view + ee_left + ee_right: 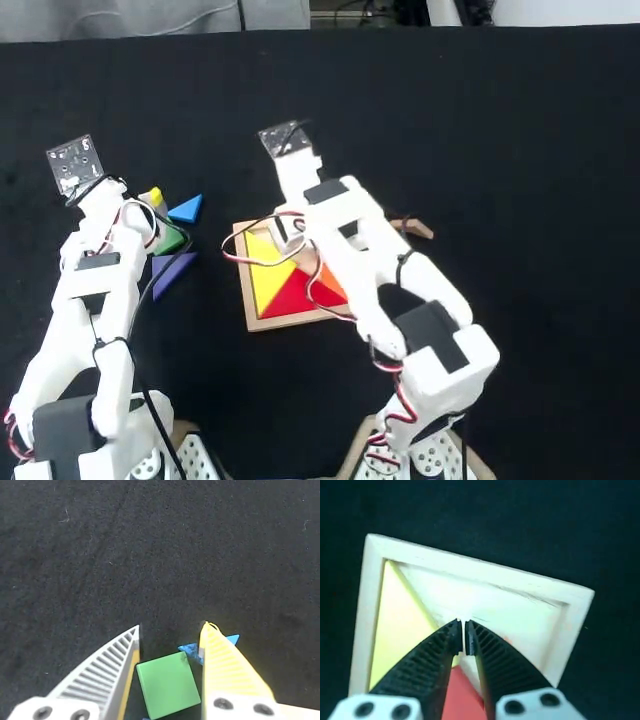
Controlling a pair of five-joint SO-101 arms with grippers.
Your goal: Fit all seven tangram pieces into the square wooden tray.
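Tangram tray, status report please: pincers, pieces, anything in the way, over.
Left pincer open, astride green square. Right pincer shut, over wooden tray, above its bare part. Yellow triangle, red triangle seated; blue triangle, purple piece outside.

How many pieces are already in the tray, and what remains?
Done: the yellow triangle, red triangle and orange piece lie in the wooden tray. In hand: the left gripper sits over the green square. Left outside: that square, the blue triangle and purple piece.

Bright on black table [500, 150]
Pale tray [285, 321] — yellow triangle [262, 268], red triangle [295, 297], orange piece [334, 287]; left — green square [167, 685], blue triangle [187, 210], purple piece [170, 268].
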